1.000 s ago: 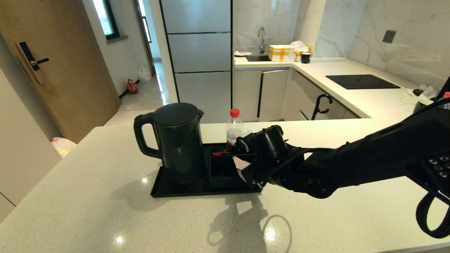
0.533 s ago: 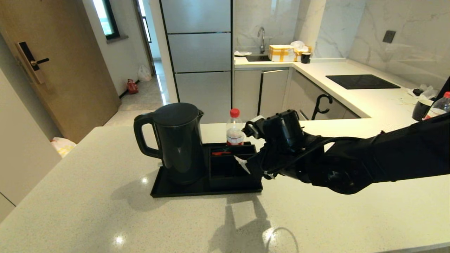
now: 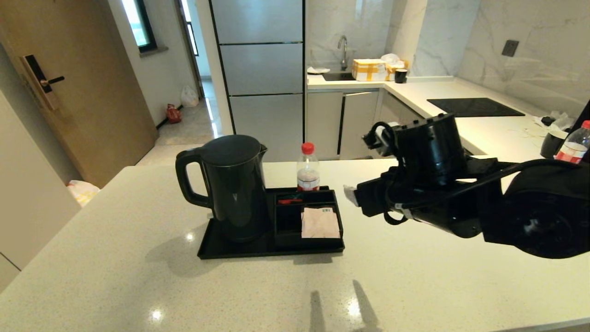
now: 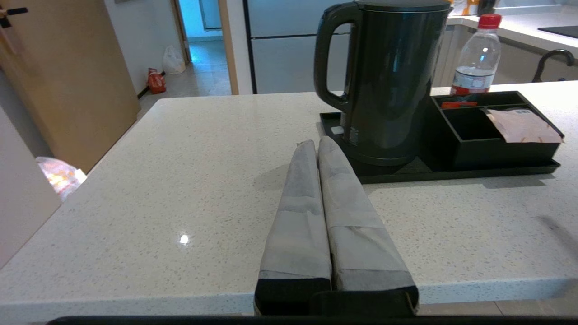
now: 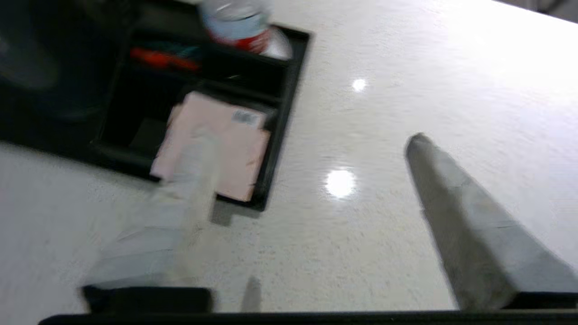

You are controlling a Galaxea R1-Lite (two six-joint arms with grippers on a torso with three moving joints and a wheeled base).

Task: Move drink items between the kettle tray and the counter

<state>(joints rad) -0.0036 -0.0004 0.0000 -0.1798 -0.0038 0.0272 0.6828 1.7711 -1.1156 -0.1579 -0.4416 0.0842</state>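
The black kettle stands on the round base at the left end of the kettle tray. The pale-pink sachet lies flat across the front right compartment of the tray's box, free of any gripper. My right gripper hangs open and empty above the counter, just right of the tray. In the right wrist view its fingers are spread wide, with the sachet beyond the left one. My left gripper is shut and empty at the counter's near edge, pointing at the kettle.
A clear red-capped bottle stands on the tray behind its box, and a red item lies in the back compartment. Another bottle and a dark cup stand at the far right. A hob is set into the side counter.
My right gripper opened and released the sachet, which now lies in the tray's front right compartment. The right arm then drew back to the right and rose. The kettle stayed put.
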